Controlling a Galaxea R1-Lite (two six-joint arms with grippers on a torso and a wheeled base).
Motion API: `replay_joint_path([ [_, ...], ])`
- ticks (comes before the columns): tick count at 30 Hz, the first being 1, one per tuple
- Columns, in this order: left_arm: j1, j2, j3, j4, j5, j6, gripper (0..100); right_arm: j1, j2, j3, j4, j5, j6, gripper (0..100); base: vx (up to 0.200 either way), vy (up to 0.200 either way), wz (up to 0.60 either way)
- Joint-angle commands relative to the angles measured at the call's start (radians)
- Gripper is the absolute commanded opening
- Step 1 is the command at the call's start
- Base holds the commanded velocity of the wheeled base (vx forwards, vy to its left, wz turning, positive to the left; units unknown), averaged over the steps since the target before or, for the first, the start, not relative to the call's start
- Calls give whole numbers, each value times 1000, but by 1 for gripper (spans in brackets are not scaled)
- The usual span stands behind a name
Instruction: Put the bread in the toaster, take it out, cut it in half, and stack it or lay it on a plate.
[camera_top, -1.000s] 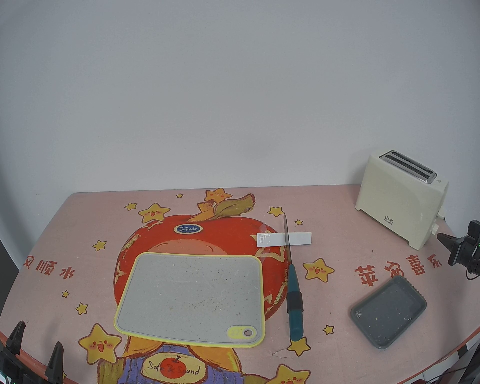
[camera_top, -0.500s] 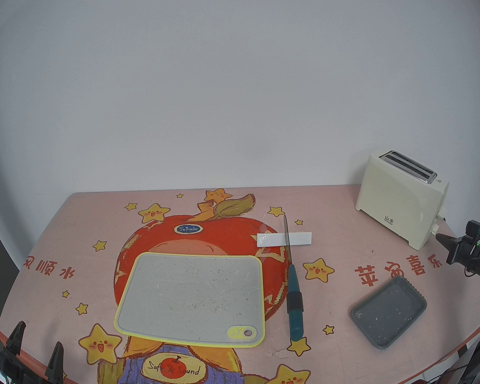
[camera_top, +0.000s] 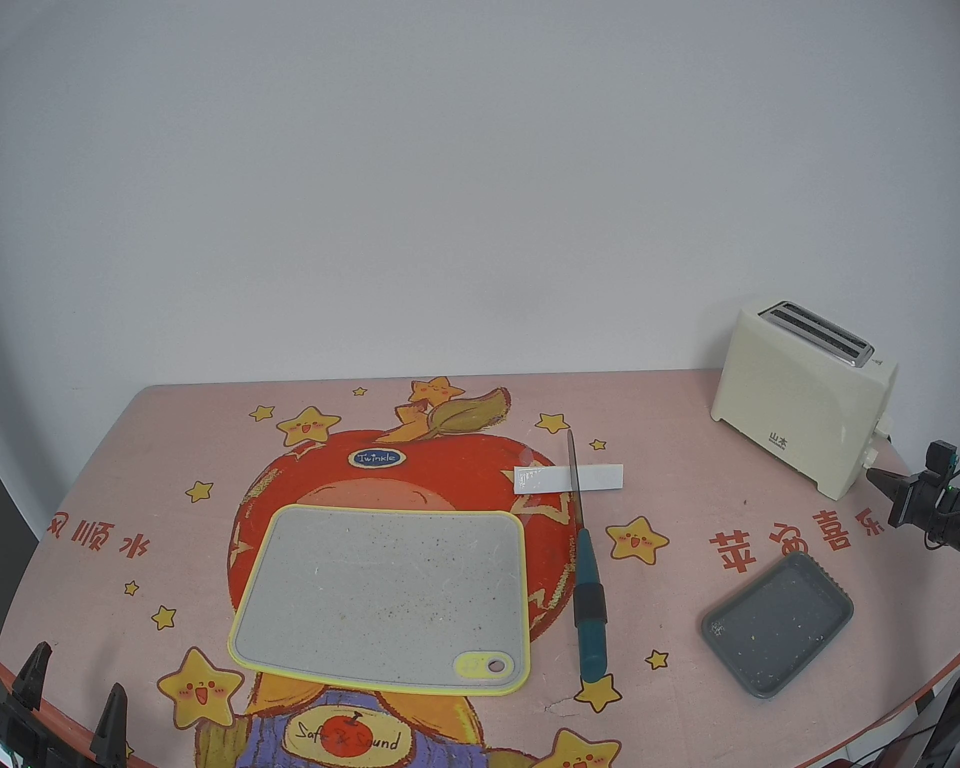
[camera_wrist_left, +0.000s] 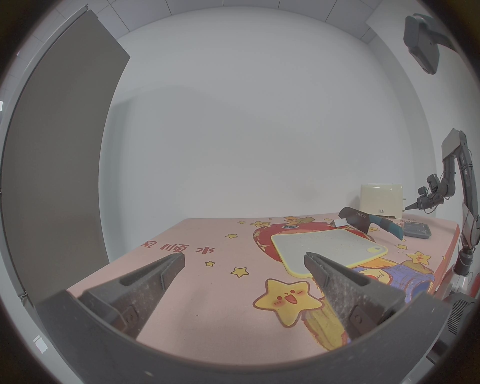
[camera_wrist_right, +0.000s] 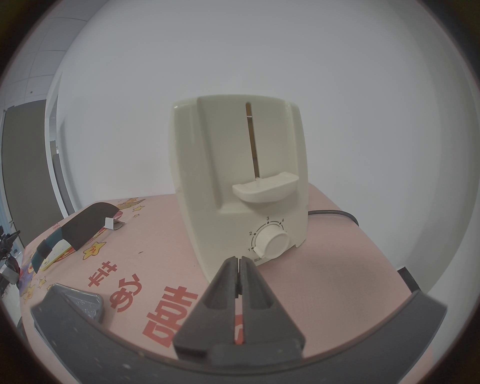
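Observation:
The cream toaster stands at the table's back right, its two top slots facing up. My right gripper is shut with nothing in it, pointing at the toaster's end face just off the table's right edge. Up close, the right gripper sits just below the round dial, and the lever rests at the low end of its slot. My left gripper hovers open at the table's front left corner, with nothing between its fingers. A dark grey plate lies at the front right.
A grey cutting board with a yellow rim lies front centre. Right of it lies a teal-handled knife, its blade across a white strip. The toaster's cord trails behind it. The wall is close behind the table.
My right gripper has edged slightly toward the toaster's lever end. Nothing else has moved.

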Motion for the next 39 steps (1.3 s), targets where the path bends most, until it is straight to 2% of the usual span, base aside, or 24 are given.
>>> replay_joint_path([
  [1, 0, -12, 18, 0, 0, 0, 100, 1, 3, -7, 0, 1, 0, 0, 0, 0, 0],
  [6, 0, -12, 16, 0, 0, 0, 100, 1, 1, -11, -2, 1, 3, 0, 0, 0, 0],
  [13, 0, -12, 18, 0, 0, 0, 100, 9, 0, -29, -2, 1, 48, 0, 0, 0, 0],
  [39, 0, -12, 18, 0, -1, 0, 100, 15, 40, -50, -2, -16, 52, 0, 0, 0, 0],
])
